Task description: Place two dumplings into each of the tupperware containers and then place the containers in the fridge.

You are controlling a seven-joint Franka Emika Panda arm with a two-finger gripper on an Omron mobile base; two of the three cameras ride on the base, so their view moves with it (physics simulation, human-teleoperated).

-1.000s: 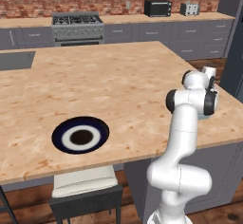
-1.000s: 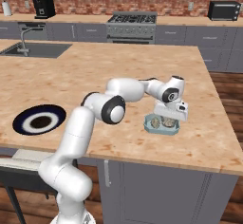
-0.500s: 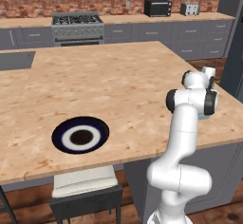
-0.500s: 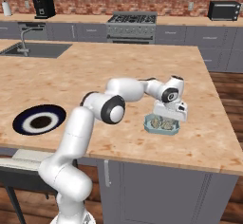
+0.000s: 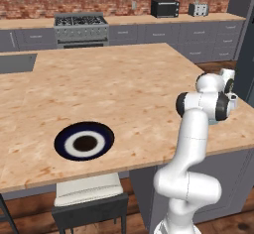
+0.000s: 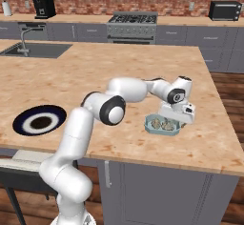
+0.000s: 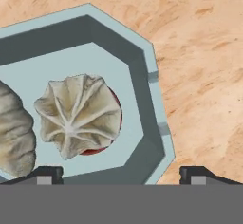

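The gripper [image 7: 121, 173] hangs just above the pale blue-teal tupperware container [image 6: 151, 127], jaws spread wide and empty. Inside the container lie two dumplings [image 6: 162, 124]: a pleated one [image 7: 77, 115] off to the side of the fingertips and a second [image 7: 15, 137] just beside it. The container rests on the wooden island counter [image 6: 119, 71]; a dark blue plate [image 6: 39, 120] sits well apart from it. Beyond the island stands a stove [image 6: 133, 25].

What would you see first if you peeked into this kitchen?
Probably the big white robot arm bending over the wooden counter, its open gripper hovering just above a small pale blue container near the counter's right end. Two pleated dumplings sit inside that container. Far to the left lies a round dark blue plate with a white ring.
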